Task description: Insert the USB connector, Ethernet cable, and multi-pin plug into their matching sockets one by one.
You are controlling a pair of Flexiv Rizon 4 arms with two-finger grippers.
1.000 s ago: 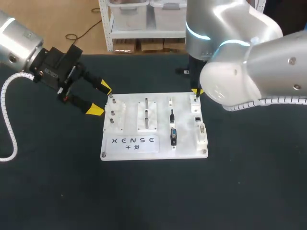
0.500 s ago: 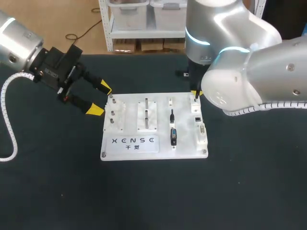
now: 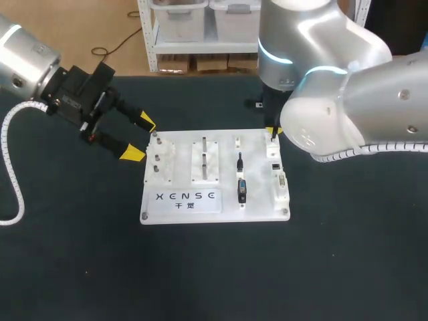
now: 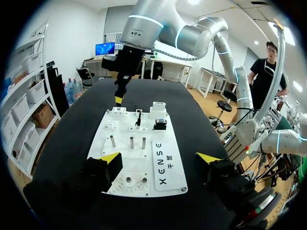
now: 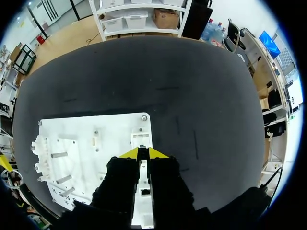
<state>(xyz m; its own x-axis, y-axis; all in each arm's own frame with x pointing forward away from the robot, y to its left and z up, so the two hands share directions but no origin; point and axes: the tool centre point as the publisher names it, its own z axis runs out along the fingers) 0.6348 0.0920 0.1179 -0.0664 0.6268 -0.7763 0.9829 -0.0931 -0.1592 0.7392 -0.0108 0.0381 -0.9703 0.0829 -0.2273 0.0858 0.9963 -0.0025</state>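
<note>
A white board (image 3: 224,144) lies mid-table. My right gripper (image 3: 274,130) stands at its far right corner, over a white socket block (image 3: 273,150). In the right wrist view the right gripper (image 5: 143,152) is shut on a thin dark USB connector (image 5: 142,149), right at that socket block (image 5: 140,140). A black cable plug (image 3: 239,160) and a blue-and-black plug (image 3: 242,190) rest in the board's middle-right column. Nearer sockets (image 3: 281,182) line the right edge. My left gripper (image 3: 139,138) hangs open off the board's far left corner, holding nothing; in its own view the left gripper (image 4: 159,157) is above the board's end.
Metal pegs (image 3: 204,157) and small posts (image 3: 157,150) stand on the board's left half, with a printed label (image 3: 187,197) near its front edge. Dark cloth covers the table (image 3: 200,267) all round the board.
My right arm's upper body shifted slightly toward the front; its gripper stays at the far right socket block. The left arm has not moved.
</note>
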